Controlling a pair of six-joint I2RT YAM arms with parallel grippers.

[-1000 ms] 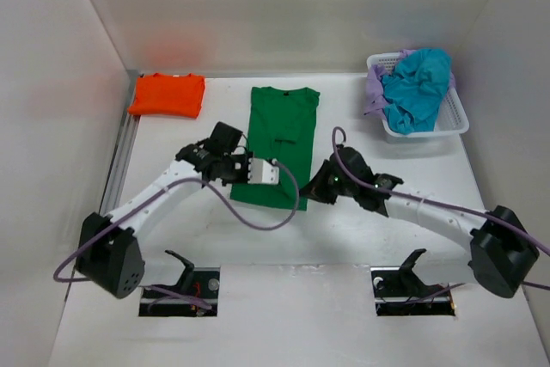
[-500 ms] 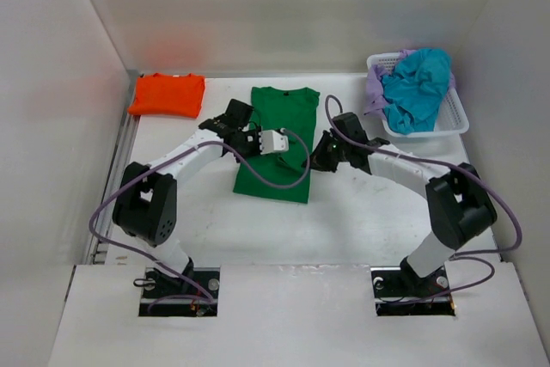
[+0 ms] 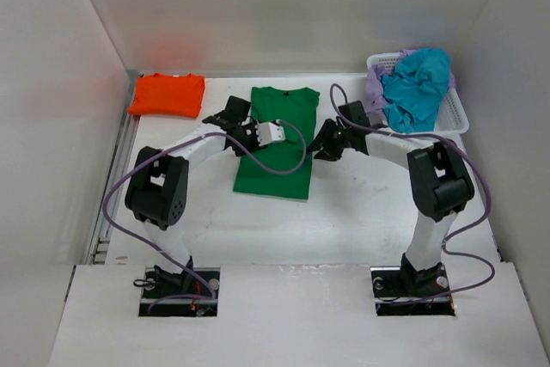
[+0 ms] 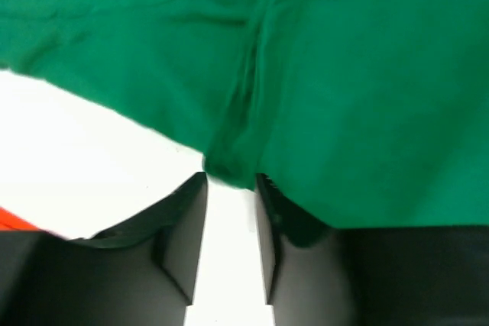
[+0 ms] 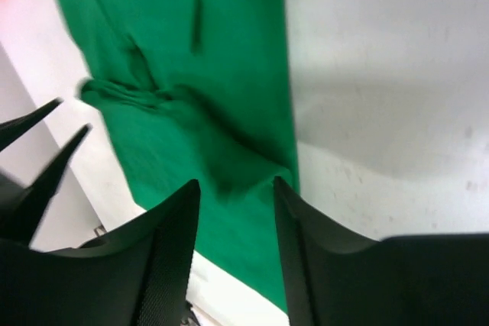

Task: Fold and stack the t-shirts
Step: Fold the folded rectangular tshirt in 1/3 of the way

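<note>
A dark green t-shirt point(image 3: 277, 156) lies flat as a long strip in the middle of the table. My left gripper point(image 3: 247, 129) is low at its left edge. Its jaws stand apart in the left wrist view point(image 4: 231, 177), bare table between them and a crease of green cloth point(image 4: 229, 169) at their tips. My right gripper point(image 3: 320, 145) is at the shirt's right edge, open point(image 5: 237, 182) over the green cloth point(image 5: 229, 150) without pinching it. An orange t-shirt point(image 3: 168, 94) lies folded at the back left. The teal t-shirt point(image 3: 417, 83) and lavender t-shirt point(image 3: 374, 88) are bunched in the basket.
The white lattice basket point(image 3: 455, 118) stands at the back right against the wall. White walls close the table in on three sides, and a metal rail point(image 3: 120, 156) runs along the left edge. Purple cables loop from both arms over the table.
Both grippers have travelled away from the near end of the green shirt toward the back along its sides. Both were shut and now stand open. The shirt's near hem has shifted slightly back.
</note>
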